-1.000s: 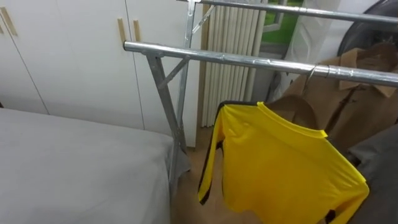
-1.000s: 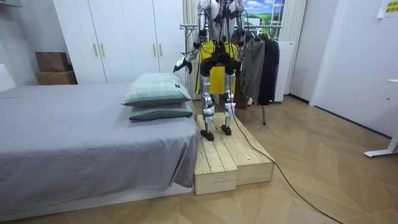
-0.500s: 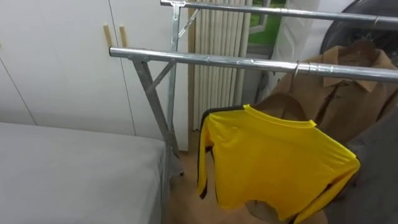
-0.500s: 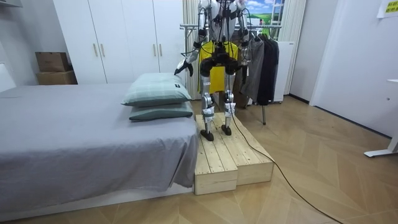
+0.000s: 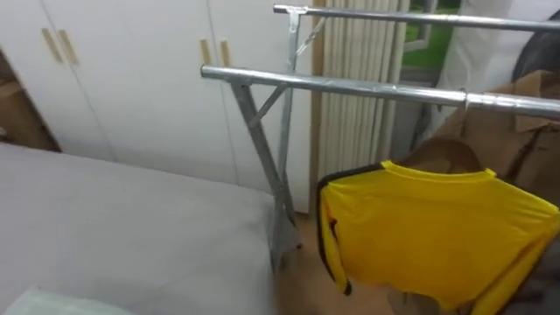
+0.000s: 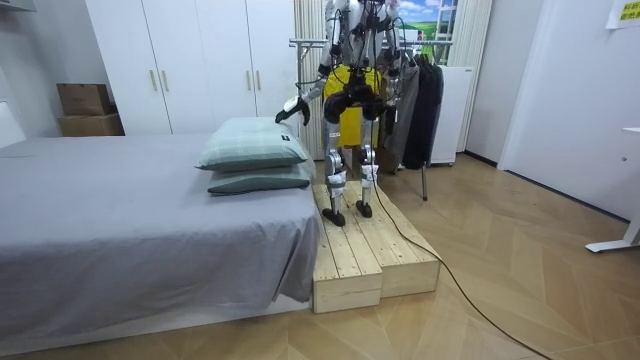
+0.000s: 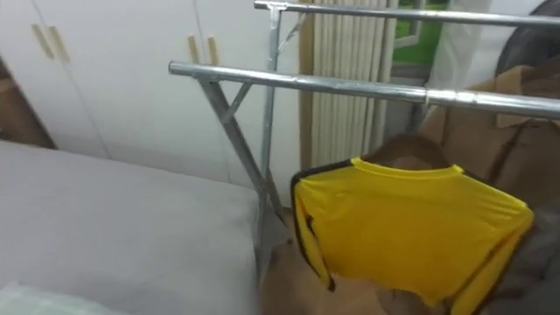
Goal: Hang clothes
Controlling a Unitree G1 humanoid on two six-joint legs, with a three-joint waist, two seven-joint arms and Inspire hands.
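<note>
1. Left eye view, far left: a brown cardboard box [image 5: 12,118] sits at the edge of the frame. It is against the white wardrobe [image 5: 131,87], whose doors have pale wooden handles.
2. Below them the grey-sheeted bed [image 5: 131,227] fills the lower left. The corner of a pale green pillow [image 5: 52,303] shows at the bottom edge.
3. In the room view the robot stands on a wooden platform [image 6: 385,260] at the side of the bed. Its back is to the camera and it faces the rack. Its left hand [image 6: 293,108] is held out toward the room view's left, above the stacked pillows and apart from them. Its fingers are open.
4. The front rail [image 5: 350,86] of the metal clothes rack runs from mid-frame to the right edge and rests on a slanted leg. A second rail [image 5: 420,17] runs higher up behind it, and a pale pleated curtain [image 5: 359,131] hangs between the two.
5. The yellow shirt [image 5: 437,227], with dark trim along one sleeve, hangs spread out to the right of the leg. Its collar is uppermost, below the front rail. I cannot tell what holds it up.
6. Just behind it a brown coat [image 5: 516,131] hangs from the second rail.
7. In the room view the right hand [image 6: 394,52] is raised beside the rack. Its fingers are open. Dark clothes [image 6: 430,100] hang further to the room view's right.
</note>
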